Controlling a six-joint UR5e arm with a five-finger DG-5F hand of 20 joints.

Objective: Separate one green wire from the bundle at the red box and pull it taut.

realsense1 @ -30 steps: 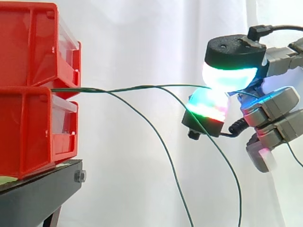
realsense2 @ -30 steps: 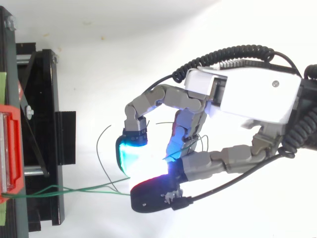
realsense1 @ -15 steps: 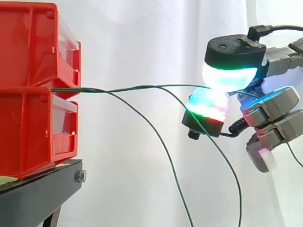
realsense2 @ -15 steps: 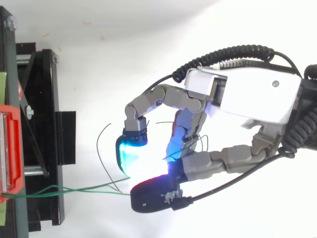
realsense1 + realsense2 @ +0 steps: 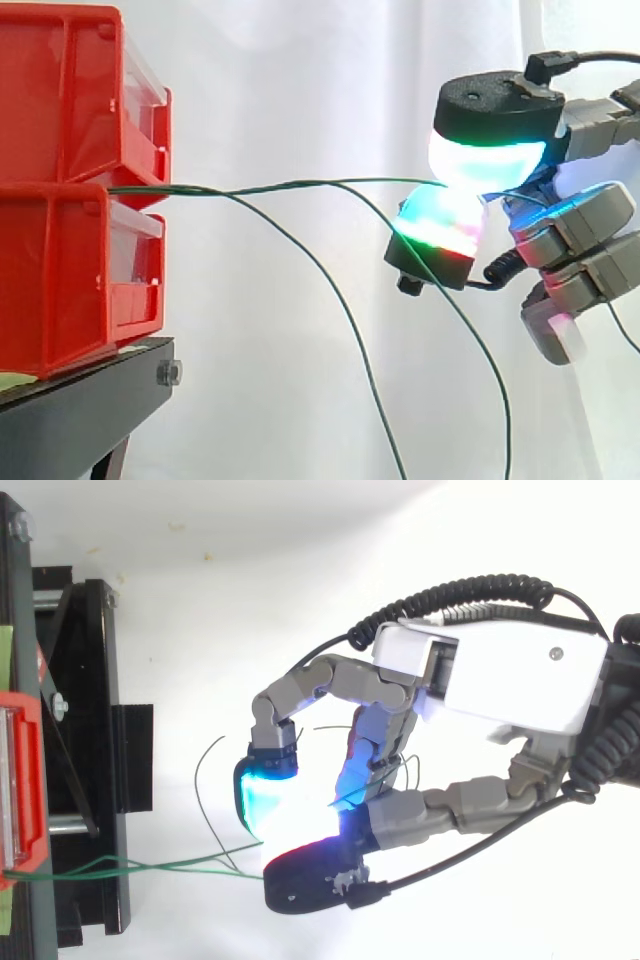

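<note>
Three green wires leave two stacked red bins (image 5: 60, 280); one hand (image 5: 495, 675) pinches one.
The held green wire (image 5: 300, 184) runs nearly level, slightly bowed, from the bins' gap rightward in the side view to the closed pads (image 5: 485, 160). Two loose wires (image 5: 330, 285) droop below. The pull should go along it, away from the bins.
</note>
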